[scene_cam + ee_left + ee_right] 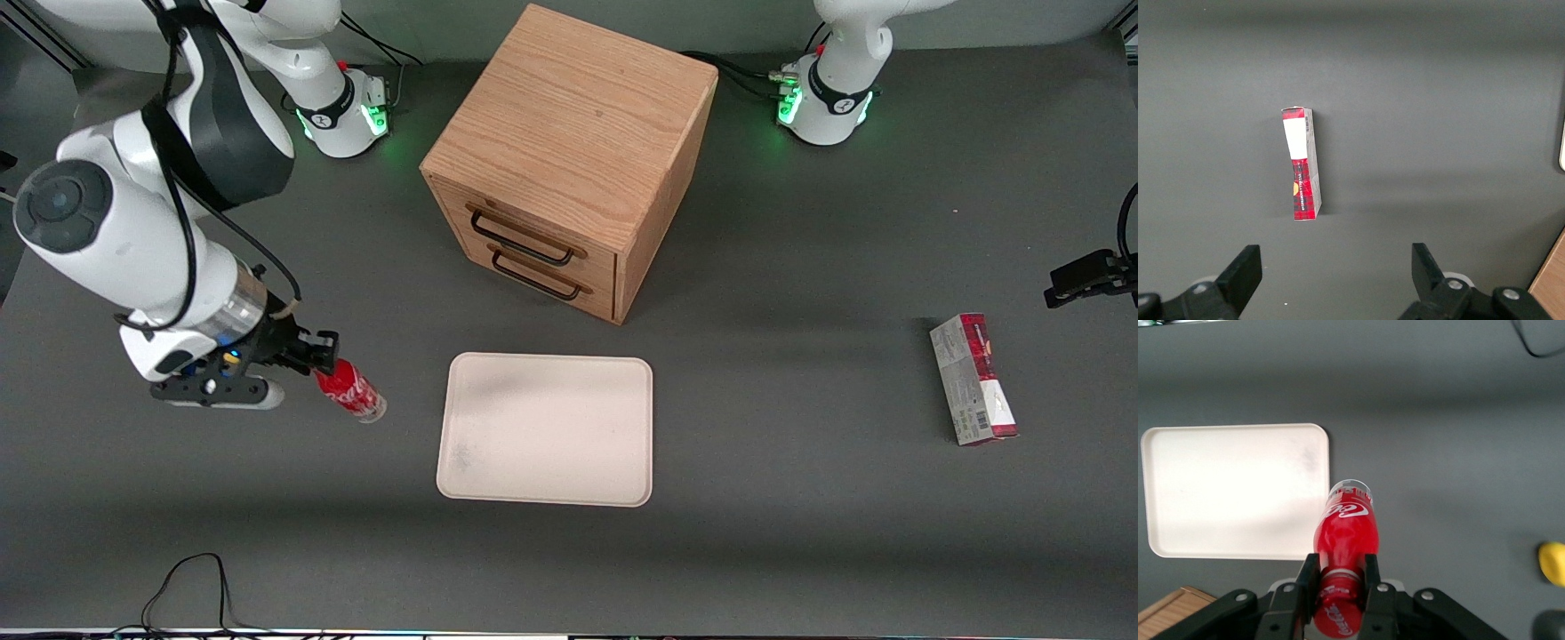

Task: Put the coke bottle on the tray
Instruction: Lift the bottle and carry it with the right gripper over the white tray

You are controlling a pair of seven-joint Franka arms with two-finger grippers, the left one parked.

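At the left edge of the front frame, slightly below mid-height, the black two-finger gripper (pixel 313 354) of the working arm holds the small red coke bottle with a red cap, white lettering and a clear base (pixel 349 392). The wrist view shows both fingers (pixel 1306 581) pressed against the bottle's neck just under the cap, so the grip is closed on it.

The bottle hangs nearly upright, clear base pointing down beside the large flat cream-white rectangular tray with rounded corners and a shallow rim (pixel 622 431), which fills the lower centre of the front frame. The bottle appears to be clear of the tray, just beside its short edge.

To do this step well, I would carry the bottle sideways until its base is well inside the rim, aiming at the middle rather than the edge. Because it is nearly upright and held only by the neck, it seems best to keep it upright and lower it until the base touches before opening. Released at this height, the round body would likely tip and roll.
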